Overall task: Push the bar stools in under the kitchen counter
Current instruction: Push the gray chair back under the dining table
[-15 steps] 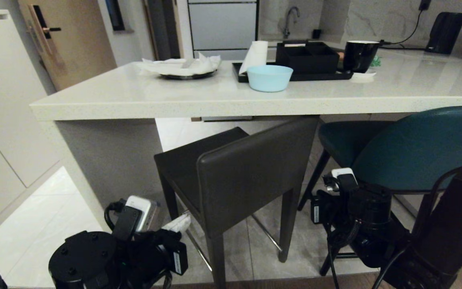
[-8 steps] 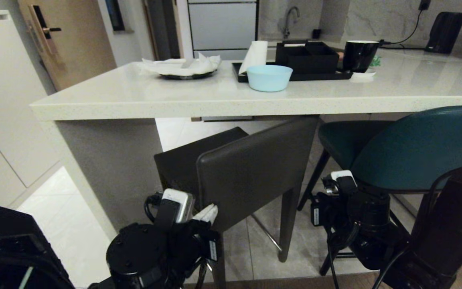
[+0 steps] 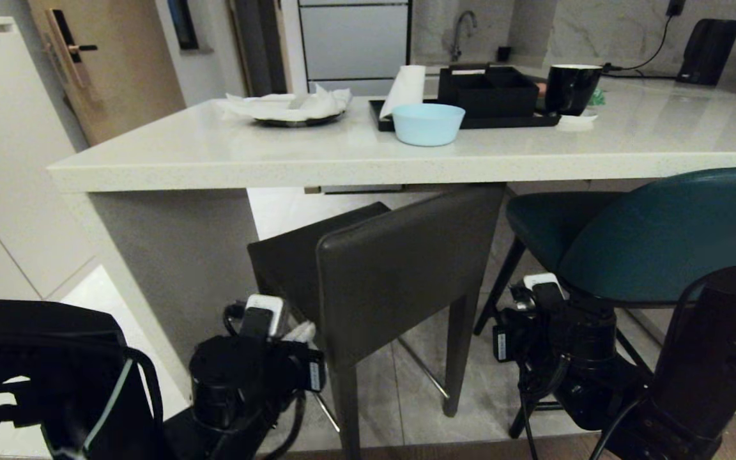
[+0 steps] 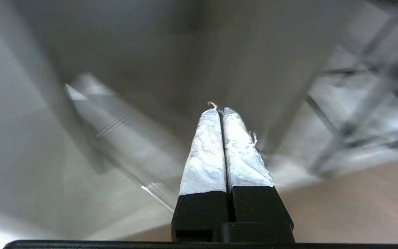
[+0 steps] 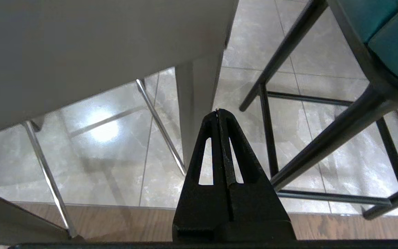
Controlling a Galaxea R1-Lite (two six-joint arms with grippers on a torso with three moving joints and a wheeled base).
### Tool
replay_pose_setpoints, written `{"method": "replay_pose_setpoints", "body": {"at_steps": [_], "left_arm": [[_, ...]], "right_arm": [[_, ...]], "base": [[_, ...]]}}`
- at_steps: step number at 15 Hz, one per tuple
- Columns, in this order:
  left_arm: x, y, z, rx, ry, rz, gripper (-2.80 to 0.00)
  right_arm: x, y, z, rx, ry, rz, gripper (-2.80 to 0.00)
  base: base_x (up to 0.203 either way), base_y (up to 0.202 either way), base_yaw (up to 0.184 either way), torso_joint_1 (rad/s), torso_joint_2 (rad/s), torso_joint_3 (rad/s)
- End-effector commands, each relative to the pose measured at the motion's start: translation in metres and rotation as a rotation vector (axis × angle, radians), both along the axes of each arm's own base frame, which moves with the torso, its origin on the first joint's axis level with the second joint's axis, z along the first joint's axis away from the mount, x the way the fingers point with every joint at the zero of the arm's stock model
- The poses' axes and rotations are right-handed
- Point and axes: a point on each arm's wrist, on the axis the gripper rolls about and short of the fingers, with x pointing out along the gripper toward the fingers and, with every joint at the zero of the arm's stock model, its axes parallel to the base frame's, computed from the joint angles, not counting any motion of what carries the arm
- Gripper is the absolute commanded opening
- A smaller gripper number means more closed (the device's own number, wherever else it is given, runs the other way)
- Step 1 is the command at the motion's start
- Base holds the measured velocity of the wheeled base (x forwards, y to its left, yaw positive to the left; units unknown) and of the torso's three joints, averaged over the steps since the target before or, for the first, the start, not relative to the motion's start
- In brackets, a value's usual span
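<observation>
The dark grey bar stool [image 3: 400, 268] stands partly under the cream kitchen counter [image 3: 342, 163], its low back sticking out past the counter's edge. To its right the teal bar stool [image 3: 662, 230] stands further out, its curved back towards me. My left gripper [image 3: 301, 332] is shut with nothing in it; its white-wrapped fingertips are at the lower left edge of the grey stool's back [image 4: 171, 52]. In the left wrist view the left gripper [image 4: 218, 110] points at that dark surface. My right gripper [image 5: 218, 111] is shut and empty, low between the grey stool's leg [image 5: 199, 103] and the teal stool's black legs [image 5: 340, 128].
The counter's slab side panel [image 3: 176, 255] stands just left of the grey stool. A light blue bowl [image 3: 429, 123], a black tray [image 3: 384, 118], a black mug [image 3: 572, 86] and a plate of napkins [image 3: 291, 108] sit on the counter. Thin metal footrest bars [image 5: 157, 121] run between the grey stool's legs.
My left arm has swung in from the lower left to the grey stool's back, then pushed slightly forward. The stool has barely shifted. The right arm has kept still.
</observation>
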Motion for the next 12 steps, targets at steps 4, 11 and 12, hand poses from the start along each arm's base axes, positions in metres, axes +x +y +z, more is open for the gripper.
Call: {"method": "replay_pose_setpoints", "body": {"at_steps": [4, 11, 12], "left_arm": [[0.025, 0.032, -0.017, 0.014, 0.047, 0.144, -2.80], [-0.055, 0.005, 0.015, -0.070, 0.045, -0.176, -2.80], [-0.059, -0.003, 0.018, -0.086, 0.033, -0.210, -2.80]], "right_arm": [[0.000, 0.000, -0.001, 0.000, -0.002, -0.002, -2.80], [0.001, 0.001, -0.003, 0.004, 0.002, -0.003, -2.80], [0.000, 0.000, -0.002, 0.005, 0.001, -0.003, -2.80]], "base": [[0.000, 0.000, 0.000, 0.000, 0.00, 0.000], [0.000, 0.000, 0.000, 0.000, 0.00, 0.000], [0.000, 0.000, 0.000, 0.000, 0.00, 0.000]]}}
